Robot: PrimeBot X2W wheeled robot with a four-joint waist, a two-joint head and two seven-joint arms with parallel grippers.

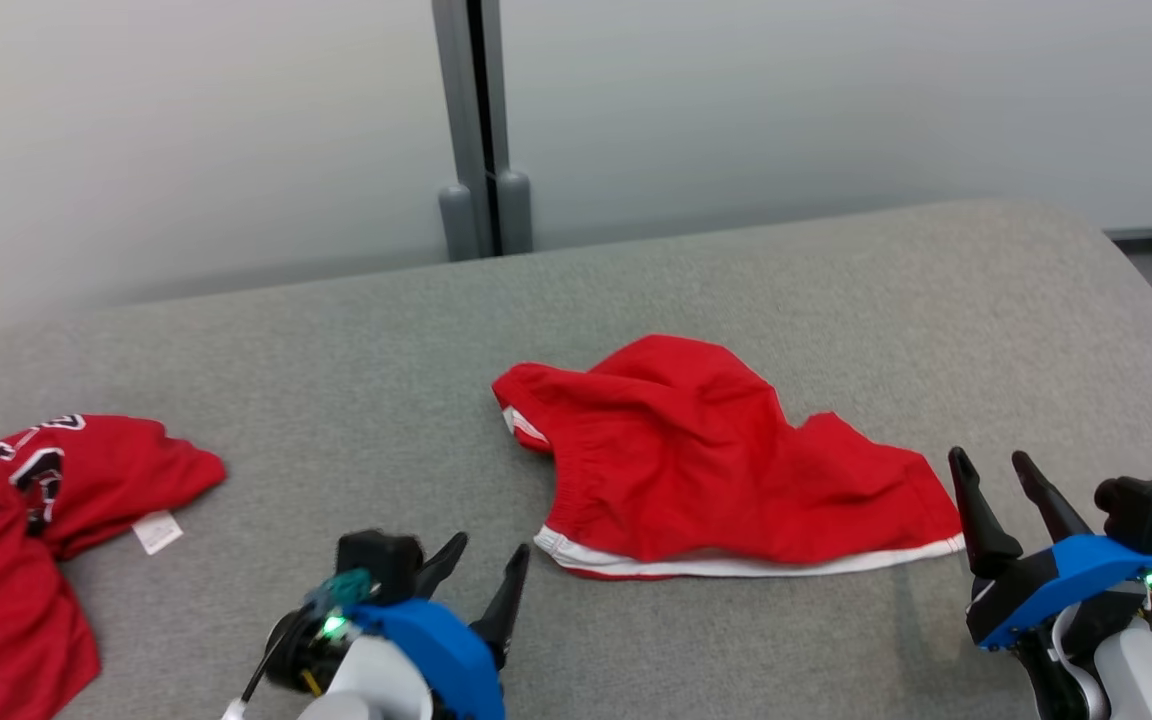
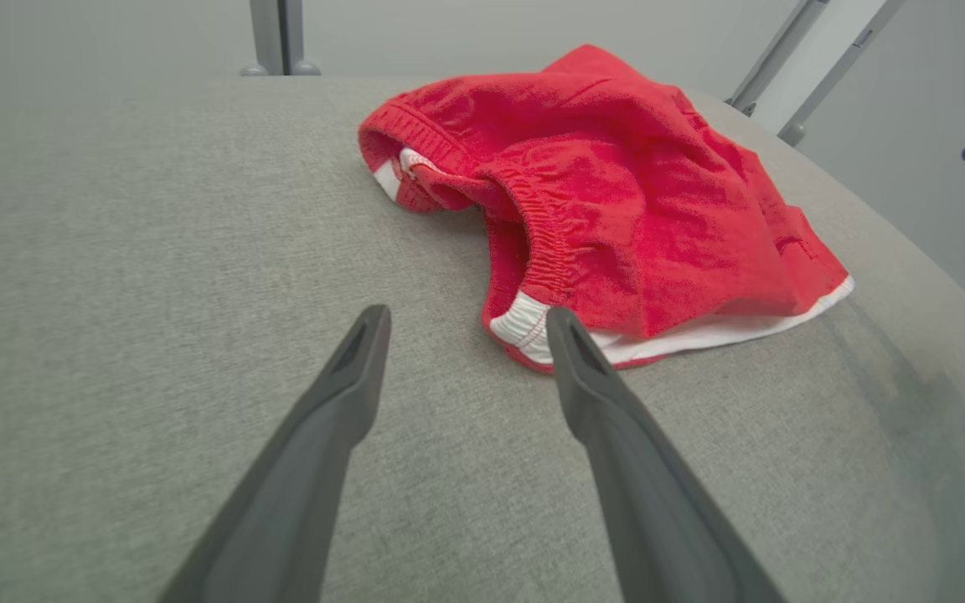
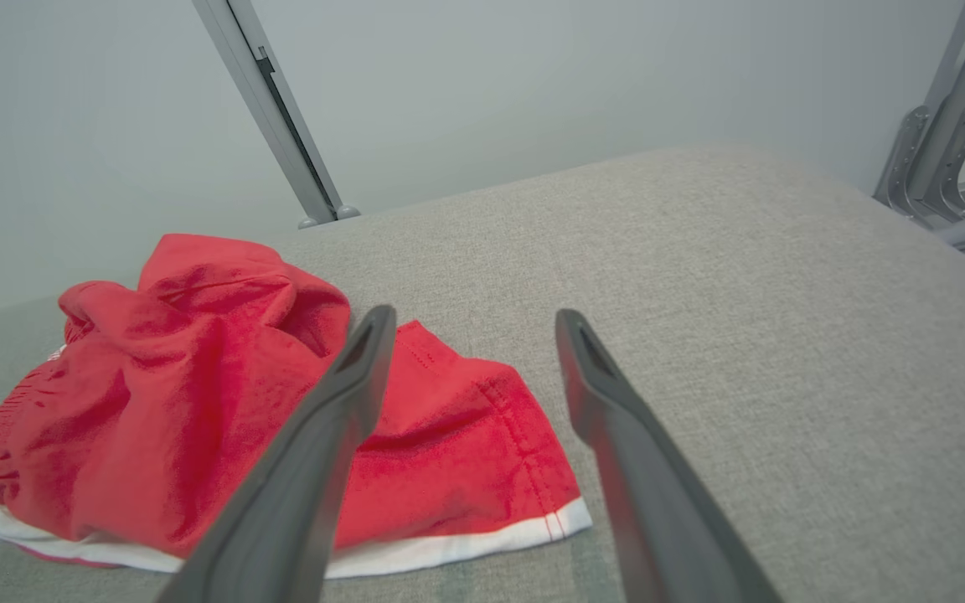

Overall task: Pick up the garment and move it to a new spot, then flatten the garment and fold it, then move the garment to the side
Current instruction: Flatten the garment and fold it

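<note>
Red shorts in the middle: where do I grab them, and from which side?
Grip the red shorts at their two near corners: left claw on the white-trimmed corner, right claw on the hem corner. Come from the near edge, where the trim lies flat; the far side is bunched.

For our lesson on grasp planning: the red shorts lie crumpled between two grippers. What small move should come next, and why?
Probably ease the left gripper, jaws open and empty, forward onto the white-trimmed corner of the red shorts, which lies just ahead of it.

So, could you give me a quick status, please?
Left gripper open, right gripper open. Shorts crumpled on table, not gripped. Other garment far left, clear.
</note>
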